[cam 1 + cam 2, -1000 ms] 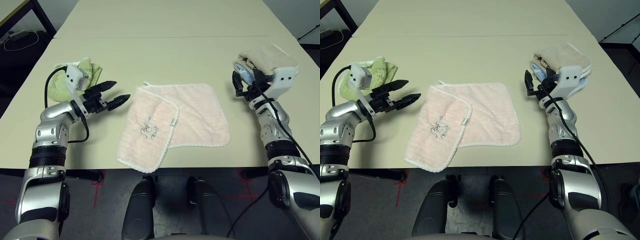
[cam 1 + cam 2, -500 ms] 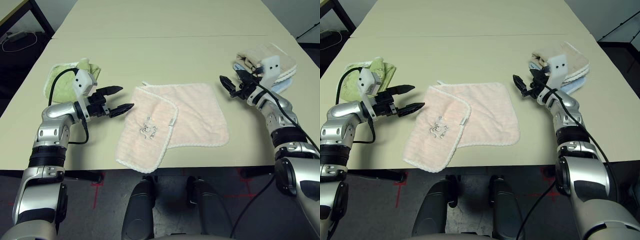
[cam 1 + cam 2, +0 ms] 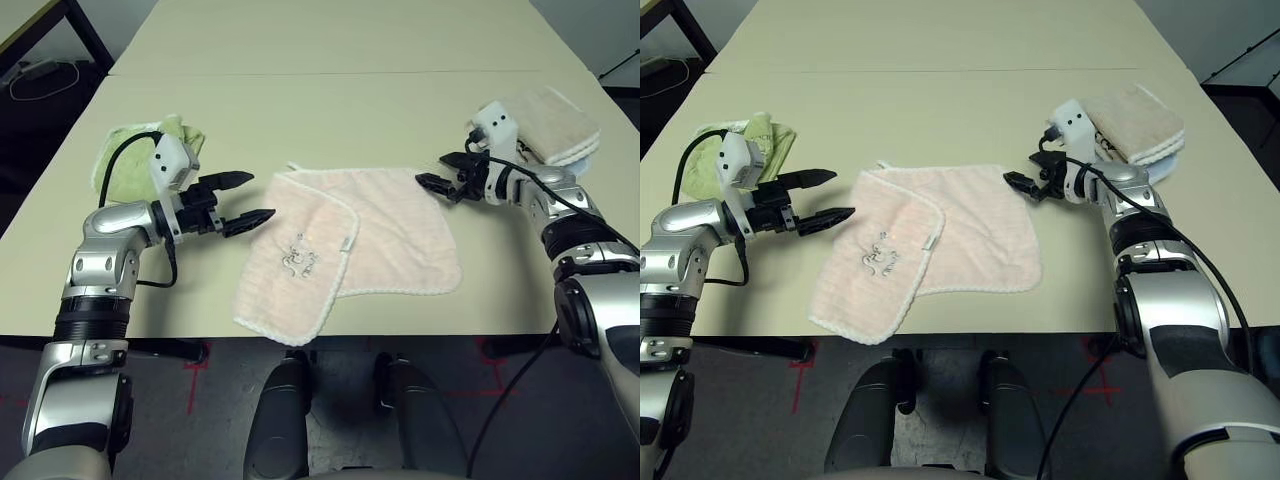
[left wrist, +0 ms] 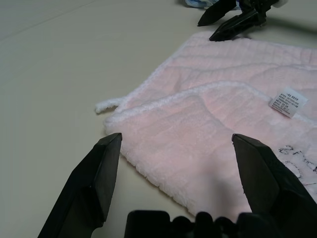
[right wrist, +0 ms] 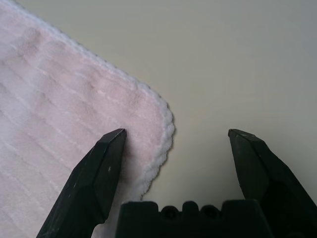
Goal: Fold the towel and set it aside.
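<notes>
Two hands stand open and empty before you: the left hand (image 3: pixel 262 197) at the near-left flap of the pink towel (image 3: pixel 400 230), the right hand (image 3: pixel 431 168) by its far-right corner. The towel lies between your hands, one part folded over the other, its embroidered motif (image 3: pixel 299 258) facing up. Your left wrist view brings out lines of print on the white label (image 4: pixel 288 101), and your right wrist view shows the scalloped corner beneath one finger of that hand, bare surface beneath the other. Under everything you have a pale tabletop (image 3: pixel 300 115), with a seam running across it beyond both hands. A light green towel (image 3: pixel 130 180) lies behind your left hand, a folded beige towel (image 3: pixel 555 120) behind your right, and red marks (image 3: pixel 197 365) cross the dark floor (image 3: pixel 230 420) nearer you
</notes>
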Robot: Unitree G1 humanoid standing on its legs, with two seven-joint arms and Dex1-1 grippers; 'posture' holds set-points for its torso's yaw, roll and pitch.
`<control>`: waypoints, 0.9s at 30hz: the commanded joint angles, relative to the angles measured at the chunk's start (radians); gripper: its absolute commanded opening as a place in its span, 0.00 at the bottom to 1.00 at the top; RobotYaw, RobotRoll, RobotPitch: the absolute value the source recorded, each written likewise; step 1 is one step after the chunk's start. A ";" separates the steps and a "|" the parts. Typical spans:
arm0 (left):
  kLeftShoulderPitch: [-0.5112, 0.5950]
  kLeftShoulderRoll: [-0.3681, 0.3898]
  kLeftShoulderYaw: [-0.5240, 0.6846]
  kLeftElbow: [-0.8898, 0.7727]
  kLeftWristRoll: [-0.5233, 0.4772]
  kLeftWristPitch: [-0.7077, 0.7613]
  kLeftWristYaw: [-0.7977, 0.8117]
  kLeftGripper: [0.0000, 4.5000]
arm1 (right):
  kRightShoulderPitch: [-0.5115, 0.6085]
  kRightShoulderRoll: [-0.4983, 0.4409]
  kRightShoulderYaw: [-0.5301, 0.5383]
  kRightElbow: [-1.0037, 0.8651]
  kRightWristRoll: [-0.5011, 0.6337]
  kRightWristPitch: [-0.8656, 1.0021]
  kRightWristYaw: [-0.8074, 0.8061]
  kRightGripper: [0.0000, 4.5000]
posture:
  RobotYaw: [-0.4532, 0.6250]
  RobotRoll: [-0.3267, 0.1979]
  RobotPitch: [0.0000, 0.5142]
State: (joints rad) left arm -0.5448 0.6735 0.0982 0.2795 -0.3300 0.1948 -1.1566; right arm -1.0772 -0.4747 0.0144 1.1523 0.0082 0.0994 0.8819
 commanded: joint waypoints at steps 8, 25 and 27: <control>0.027 0.008 -0.004 -0.066 -0.016 0.037 0.007 1.00 | -0.034 0.009 0.030 0.074 -0.055 0.027 0.026 0.99 | 0.52 0.62 0.43; 0.039 0.006 -0.018 -0.123 -0.025 0.076 0.009 1.00 | -0.044 -0.005 0.000 0.082 -0.045 0.057 0.048 0.01 | 0.52 0.62 0.41; 0.037 0.004 -0.021 -0.122 -0.025 0.078 0.008 1.00 | -0.042 -0.005 -0.022 0.071 -0.020 0.043 0.064 0.01 | 0.52 0.62 0.41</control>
State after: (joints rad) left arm -0.5154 0.6736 0.0956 0.1713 -0.3520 0.2633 -1.1463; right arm -1.1332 -0.4755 0.0093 1.2155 -0.0277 0.1414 0.9291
